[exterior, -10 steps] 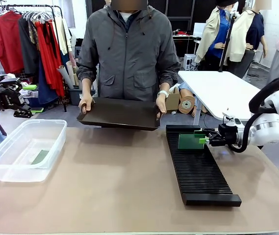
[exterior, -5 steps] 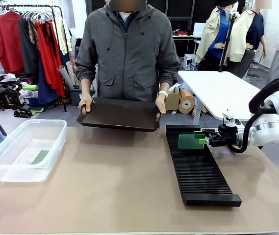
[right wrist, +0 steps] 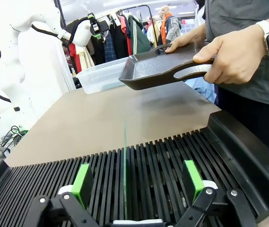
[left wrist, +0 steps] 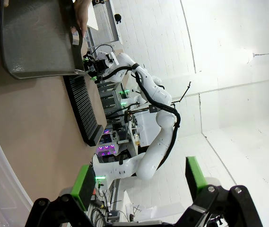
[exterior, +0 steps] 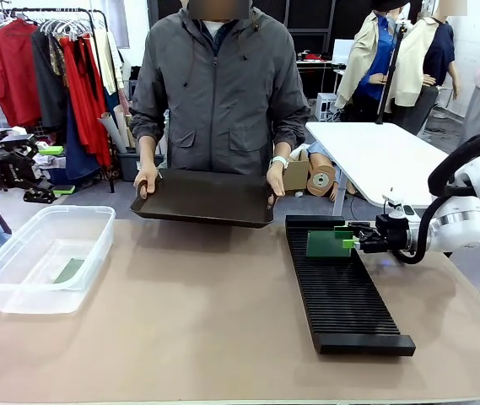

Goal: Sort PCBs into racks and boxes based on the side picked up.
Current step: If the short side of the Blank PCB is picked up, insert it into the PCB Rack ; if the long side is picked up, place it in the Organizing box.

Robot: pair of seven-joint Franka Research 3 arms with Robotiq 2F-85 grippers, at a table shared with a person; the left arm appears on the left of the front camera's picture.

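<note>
R gripper (exterior: pixel 351 242) fingers spread, PCB (exterior: pixel 326 244) upright between them, edge-on in a rack (exterior: pixel 341 291) slot at far end. L gripper (left wrist: pixel 141 182) fingers apart, nothing in them. 2nd PCB (exterior: pixel 69 270) flat in box (exterior: pixel 20 287). Person holds black tray (exterior: pixel 206 197) over tan table (exterior: pixel 197 329); clothes rail behind.

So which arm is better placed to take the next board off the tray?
Probably the right. Its tool hangs open at the rack's far end, beside the person's tray, its pads apart either side of a PCB standing in a slot. The left tool sits back beyond the box.
</note>
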